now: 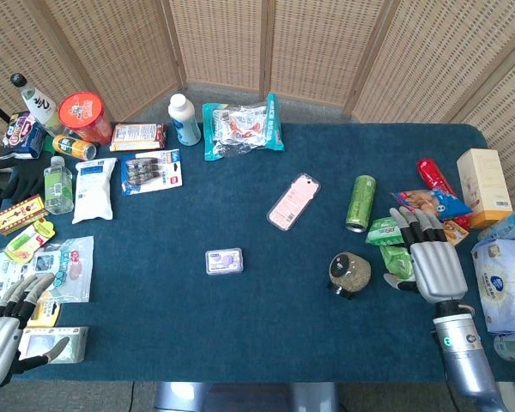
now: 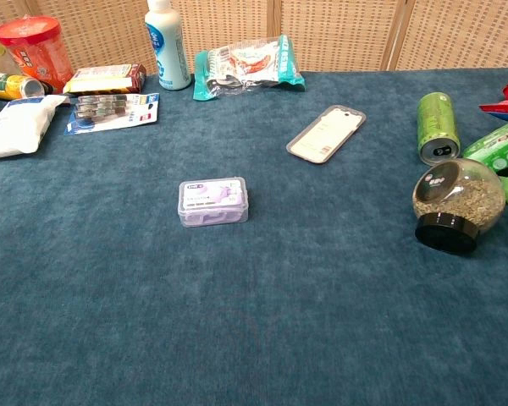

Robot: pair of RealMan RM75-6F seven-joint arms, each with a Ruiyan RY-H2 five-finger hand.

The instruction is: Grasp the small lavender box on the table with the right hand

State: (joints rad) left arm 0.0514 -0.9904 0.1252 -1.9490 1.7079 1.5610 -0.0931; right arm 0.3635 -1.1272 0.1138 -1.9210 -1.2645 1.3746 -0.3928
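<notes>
Head view, right hand [image 1: 433, 262]: hovering palm-down over the worktop's right side, fingers stretched forward and slightly apart, holding nothing, its silver forearm running off the lower right corner.
Right hand's neighbours: fingertips reaching over the green snack packet [image 1: 384, 231]; the tipped glass jar [image 1: 349, 272] of seeds lying just to its left.
Left hand [image 1: 9, 330]: sitting at the lower left corner, fingers spread and empty, hanging over the flat packets at the worktop's left edge.
Chest view, hands: neither one showing.
Lavender box [image 1: 224, 261]: one, lying flat near the middle of the blue worktop [image 1: 266, 330], well apart from both hands; in the chest view [image 2: 213, 201] its clear lid is facing up with open cloth all round it.
Pink phone case [image 1: 293, 202]: one, lying flat and angled, up and right of the box.
Green can [image 1: 360, 203]: one, lying on its side between the phone case and the right hand.
Jar count: one, black lid [image 2: 445, 233] pointing toward the near edge in the chest view.
White bottle [image 1: 184, 119]: one, standing upright at the far edge.
Teal snack bag [image 1: 241, 125]: one, just right of the white bottle.
Red tub [image 1: 85, 116]: one, standing at the far left.
</notes>
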